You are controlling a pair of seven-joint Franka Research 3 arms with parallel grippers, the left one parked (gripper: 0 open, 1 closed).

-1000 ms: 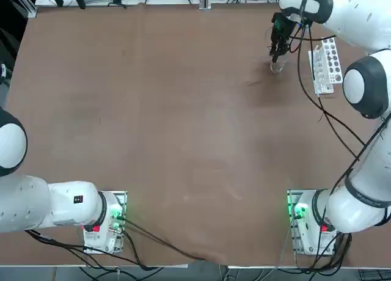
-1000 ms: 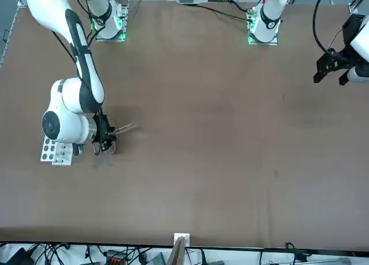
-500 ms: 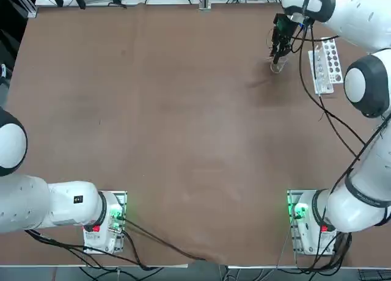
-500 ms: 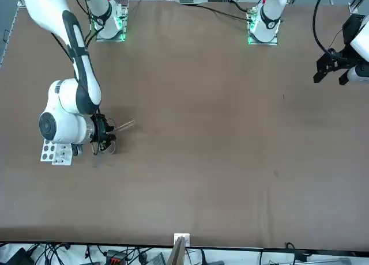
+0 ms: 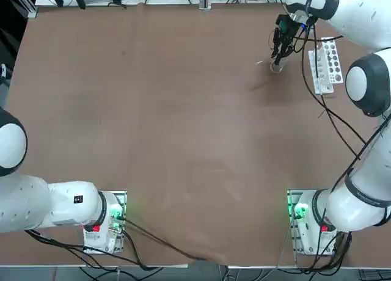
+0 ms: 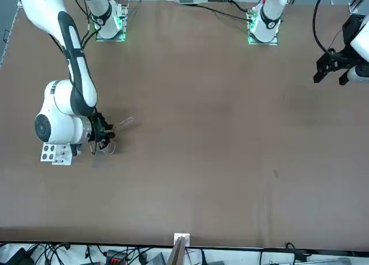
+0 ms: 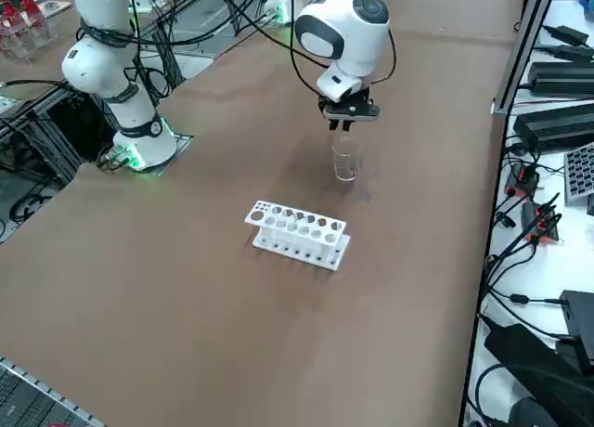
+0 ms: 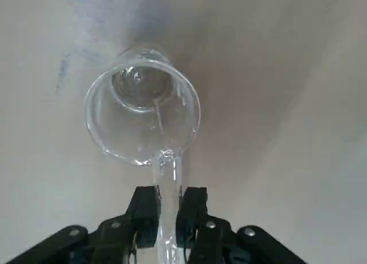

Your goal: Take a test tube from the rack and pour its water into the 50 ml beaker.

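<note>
Right gripper (image 8: 168,209) squeezes the test tube (image 8: 167,178) between its two black fingers (image 8: 145,206). It hangs over the 50 ml beaker (image 8: 142,115), near the far right end of the table (image 5: 171,128). The tube's open mouth sits at the beaker's rim. A thin line in the beaker may be the water, but it is hard to see. The rack (image 7: 298,234) stands just beside the beaker, not touching it.
</note>
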